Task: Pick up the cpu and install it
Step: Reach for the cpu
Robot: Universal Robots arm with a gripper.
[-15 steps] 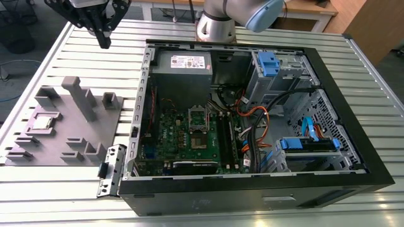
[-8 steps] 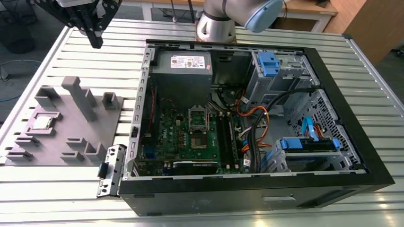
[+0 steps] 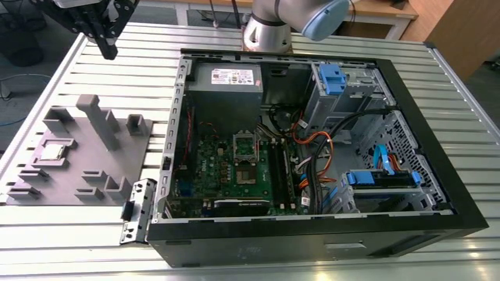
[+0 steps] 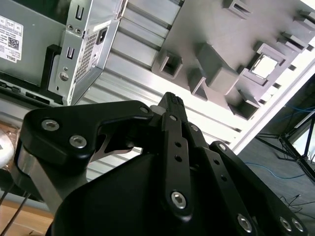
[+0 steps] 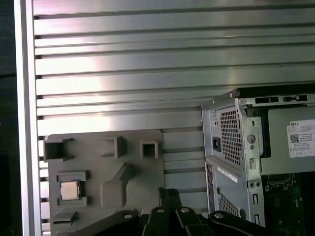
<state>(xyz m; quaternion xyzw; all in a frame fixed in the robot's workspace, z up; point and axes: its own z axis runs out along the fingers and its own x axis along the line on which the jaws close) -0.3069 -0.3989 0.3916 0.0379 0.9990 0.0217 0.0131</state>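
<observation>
The gripper [image 3: 109, 51], jaws closed on nothing, hangs at the exterior view's upper left, well apart from the cpu [image 3: 52, 152] lying in 1 recess of the grey fixture [image 3: 137, 155] at middle left; a clean pick likely needs jaws parted and squared to its edges.

— Is the way down to the cpu [image 3: 53, 152] open?
— From above, yes. Tall grey posts [image 3: 98, 119] stand near it on the tray [image 3: 134, 159]; the computer case [image 3: 178, 146] walls off the exterior view's right.

Bright, prob. overhead; glare on slats [image 5: 123, 66]
</observation>
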